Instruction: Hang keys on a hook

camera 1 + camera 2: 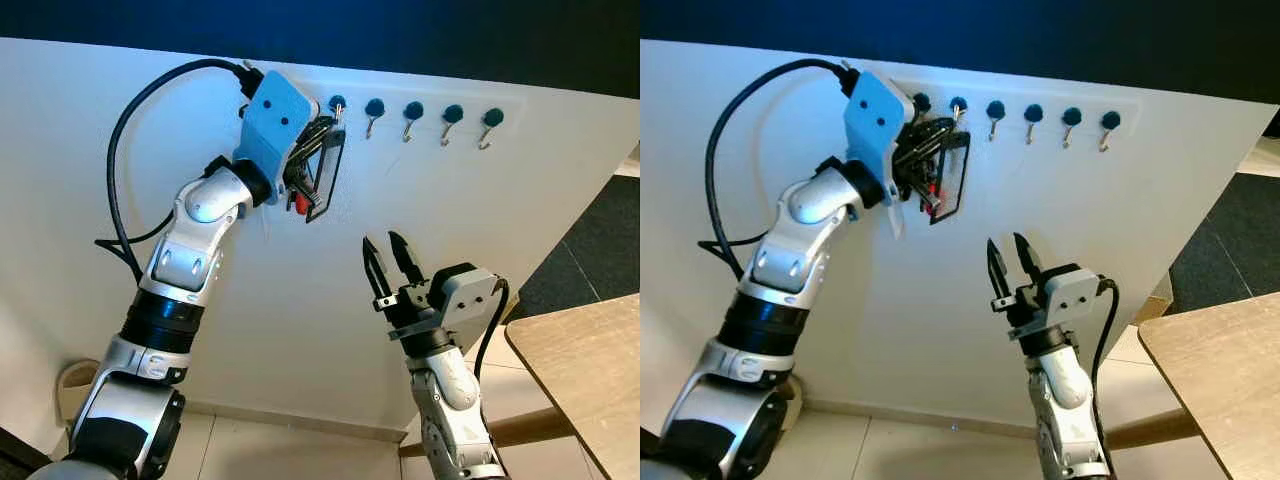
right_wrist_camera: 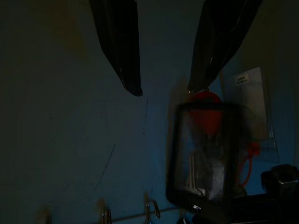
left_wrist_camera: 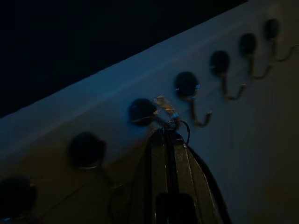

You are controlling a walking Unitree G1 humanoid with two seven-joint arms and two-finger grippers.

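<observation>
A row of blue-knobbed metal hooks (image 1: 413, 110) runs along a white rail high on the wall. My left gripper (image 1: 318, 135) is raised to the row's left end and is shut on the keys (image 1: 325, 180), a ring with a black-framed clear tag and a red piece hanging below. In the left wrist view the shut fingers (image 3: 161, 158) hold the key ring (image 3: 166, 112) right against one hook's knob (image 3: 142, 111); I cannot tell whether the ring is over the hook. My right gripper (image 1: 390, 258) is lower and to the right, open and holding nothing, pointing up at the wall.
A wooden table (image 1: 590, 370) stands at the lower right, with a dark carpet (image 1: 595, 250) beyond it. A black cable (image 1: 125, 130) loops from my left wrist along the wall. Several hooks (image 1: 452, 114) right of the keys are bare. A round object (image 1: 70, 385) sits by the floor at left.
</observation>
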